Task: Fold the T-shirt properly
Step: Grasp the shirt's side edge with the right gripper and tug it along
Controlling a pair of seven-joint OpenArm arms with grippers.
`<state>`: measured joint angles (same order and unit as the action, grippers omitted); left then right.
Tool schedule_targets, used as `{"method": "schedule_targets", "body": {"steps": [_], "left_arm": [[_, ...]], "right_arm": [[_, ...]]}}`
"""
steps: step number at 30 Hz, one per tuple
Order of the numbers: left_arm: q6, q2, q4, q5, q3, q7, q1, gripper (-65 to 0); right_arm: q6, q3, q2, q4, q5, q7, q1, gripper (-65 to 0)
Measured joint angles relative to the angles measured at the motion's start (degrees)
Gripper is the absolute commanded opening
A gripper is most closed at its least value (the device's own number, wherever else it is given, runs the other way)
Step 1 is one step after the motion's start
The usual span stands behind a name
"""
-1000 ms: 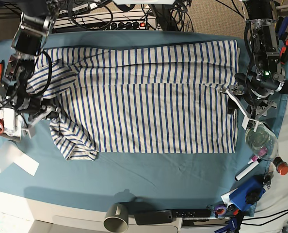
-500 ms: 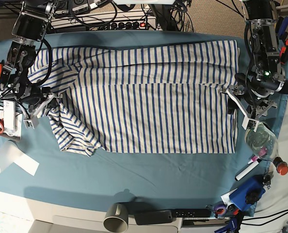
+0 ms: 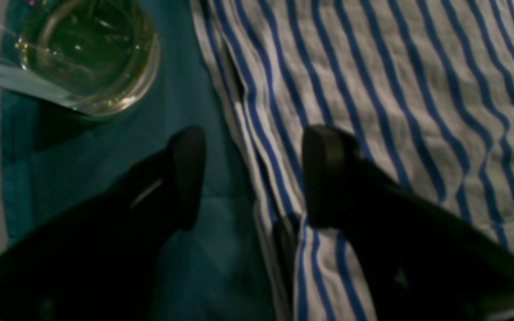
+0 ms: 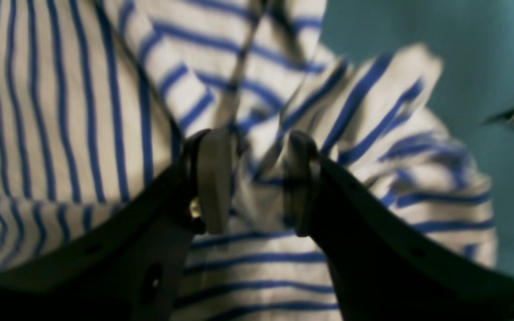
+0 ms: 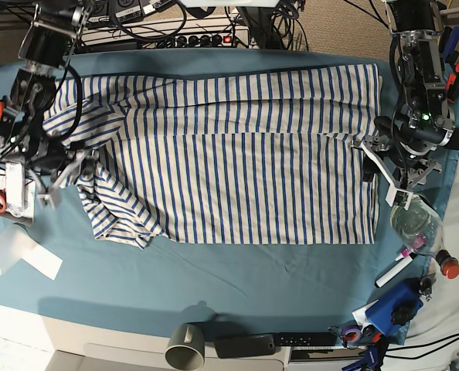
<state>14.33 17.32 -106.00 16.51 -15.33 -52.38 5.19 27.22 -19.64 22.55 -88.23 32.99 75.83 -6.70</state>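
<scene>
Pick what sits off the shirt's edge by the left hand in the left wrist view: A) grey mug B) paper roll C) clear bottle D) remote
C: a clear bottle lies on the teal cloth beside the T-shirt, above the open left hand.

Base overhead; wrist views close (sharing T-shirt).

Two black-and-grey metal arms with looped black cables, red fittings, a green indicator light on the left arm, and matte black fingers with rounded tips.
</scene>
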Motion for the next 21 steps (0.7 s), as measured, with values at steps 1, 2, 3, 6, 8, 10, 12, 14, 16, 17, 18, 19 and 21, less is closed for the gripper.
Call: {"method": "schedule_targets", "body": {"steps": [1,2,3,6,8,10,12,14,16,17,18,19,21], "left_arm": [[0.0,0.0,0.0,0.0,0.0,0.0,0.0,-30.2],[0.0,0.0,0.0,0.0,0.0,0.0,0.0,-30.2],[0.0,0.0,0.0,0.0,0.0,0.0,0.0,-30.2],[0.0,0.0,0.0,0.0,0.0,0.0,0.0,-30.2],[0.0,0.0,0.0,0.0,0.0,0.0,0.0,-30.2],[0.0,0.0,0.0,0.0,0.0,0.0,0.0,-30.2],[0.0,0.0,0.0,0.0,0.0,0.0,0.0,-30.2],[0.0,0.0,0.0,0.0,0.0,0.0,0.0,-30.2],[0.0,0.0,0.0,0.0,0.0,0.0,0.0,-30.2],[0.0,0.0,0.0,0.0,0.0,0.0,0.0,-30.2],[0.0,0.0,0.0,0.0,0.0,0.0,0.0,-30.2],[0.0,0.0,0.0,0.0,0.0,0.0,0.0,-30.2],[0.0,0.0,0.0,0.0,0.0,0.0,0.0,-30.2]], "right_arm": [[-0.1,-0.5,0.0,0.0,0.0,0.1,-1.4,-43.1],[-0.2,-1.0,0.1,0.0,0.3,0.2,-2.9,-43.1],[-0.2,-1.4,0.2,0.0,0.2,0.2,-4.2,-43.1],[0.0,-1.8,0.5,-0.1,-0.1,0.0,-6.6,-43.1],[0.1,-1.8,0.6,-0.1,-1.0,-0.3,-7.0,-43.0],[0.8,-1.8,0.6,-0.1,-4.6,-2.0,-7.0,-42.3],[1.6,-1.8,0.6,0.3,-7.1,-4.4,-7.0,-37.8],[1.6,-1.8,0.7,2.0,-9.5,-10.1,-7.0,-35.4],[1.4,-1.8,0.7,4.8,-11.2,-14.5,-7.6,-35.4],[1.4,-1.8,0.6,6.5,-12.1,-16.1,-8.0,-35.4],[1.2,-1.8,0.6,8.2,-11.9,-16.7,-8.7,-35.4],[1.2,-1.8,0.7,9.9,-12.2,-17.1,-9.6,-35.4],[1.2,-1.9,0.7,13.7,-12.0,-17.6,-11.8,-35.4]]}}
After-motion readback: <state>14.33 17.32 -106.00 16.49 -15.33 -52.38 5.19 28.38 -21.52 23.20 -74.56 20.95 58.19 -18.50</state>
